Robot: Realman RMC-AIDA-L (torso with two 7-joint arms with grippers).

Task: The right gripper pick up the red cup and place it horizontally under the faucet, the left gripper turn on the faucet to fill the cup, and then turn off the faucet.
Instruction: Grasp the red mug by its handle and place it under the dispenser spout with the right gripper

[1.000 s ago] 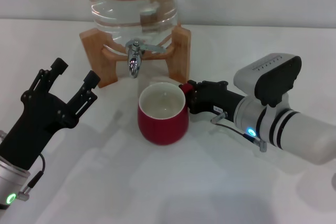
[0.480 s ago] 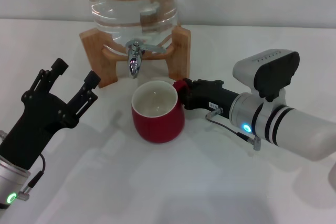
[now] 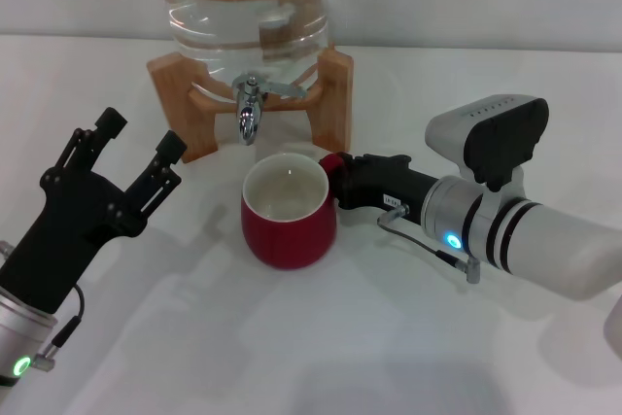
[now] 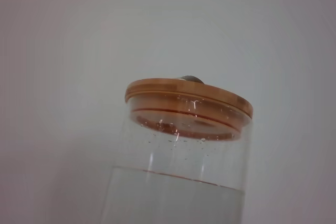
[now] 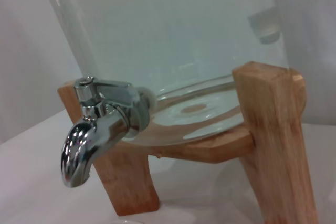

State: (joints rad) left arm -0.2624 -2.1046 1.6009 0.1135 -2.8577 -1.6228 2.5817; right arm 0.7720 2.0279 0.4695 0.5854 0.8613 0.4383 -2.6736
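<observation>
While the red cup [image 3: 289, 211] sits upright on the white table [image 3: 321, 347] just in front of the faucet [image 3: 249, 114], its rim is near but slightly to the right of the point directly below the spout. The right gripper [image 3: 337, 180] reaches in from the cup's right side, closed on the loop handle [image 3: 330, 164], of which only a sliver shows beside the black fingers. The left gripper [image 3: 134, 148] hangs to the left of the cup, well apart from it and from the faucet, its two fingers spread wide and holding nothing.

Glossy glazed ceramic like this is likely rigid, fairly heavy for its size, slick and prone to chipping against the chrome spout or the wooden stand [image 3: 330, 94]. The handle looks like the soundest place to grip, since the rounded body would probably slide between narrow fingers; held from one side, though, the cup may tend to swing or tip, more so once water adds weight.

Seen from the right wrist, the faucet's short lever lies level on top of the spout, and the water jug [image 5: 173, 35] rests in the stand behind it. No water appears inside the cup's cream interior.
</observation>
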